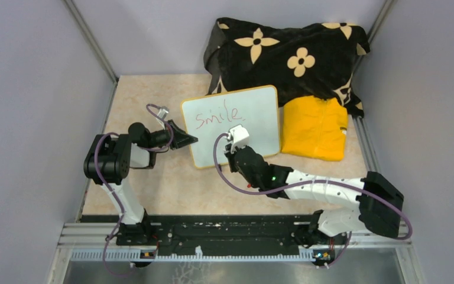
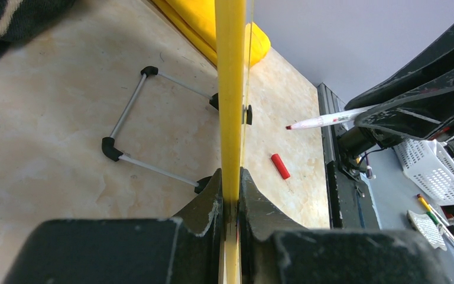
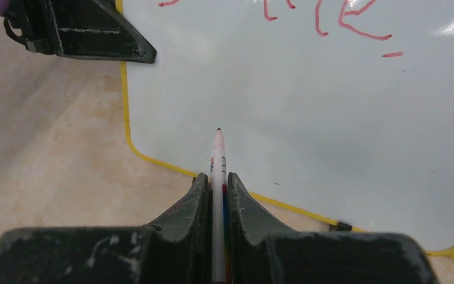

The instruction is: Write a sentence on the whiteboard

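Right gripper [image 3: 217,177] around marker [image 3: 217,148], seemingly near whiteboard [image 3: 331,130].

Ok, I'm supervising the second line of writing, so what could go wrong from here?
The left gripper pinches only the thin yellow edge of the whiteboard, so marker pressure may twist the board on its wire stand. The marker sticks well out of the right gripper, so it may pivot or slip when pressed. The right gripper hangs just below "smile" and might smear it.
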You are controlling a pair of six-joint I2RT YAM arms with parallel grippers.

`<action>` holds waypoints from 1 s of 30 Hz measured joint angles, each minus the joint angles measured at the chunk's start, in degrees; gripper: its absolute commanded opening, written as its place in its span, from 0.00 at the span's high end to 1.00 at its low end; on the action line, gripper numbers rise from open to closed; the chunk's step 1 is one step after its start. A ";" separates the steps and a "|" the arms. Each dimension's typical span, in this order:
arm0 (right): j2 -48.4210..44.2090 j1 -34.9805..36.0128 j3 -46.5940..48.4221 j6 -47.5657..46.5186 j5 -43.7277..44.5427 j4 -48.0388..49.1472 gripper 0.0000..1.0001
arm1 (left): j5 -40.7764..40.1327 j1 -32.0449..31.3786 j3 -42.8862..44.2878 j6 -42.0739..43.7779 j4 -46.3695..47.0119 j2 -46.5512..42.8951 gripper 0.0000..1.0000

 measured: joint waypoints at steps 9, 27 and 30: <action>3.74 -0.02 0.02 -1.25 0.46 3.85 1.00 | 0.11 0.00 0.07 0.24 -0.28 -0.02 1.00; 9.99 -0.02 2.38 -1.20 -0.98 9.64 1.00 | 0.24 0.00 0.20 0.37 -0.50 -0.02 1.00; 10.97 -0.02 3.78 -0.90 -1.51 10.43 1.00 | 0.24 0.00 0.22 0.37 -0.50 -0.02 1.00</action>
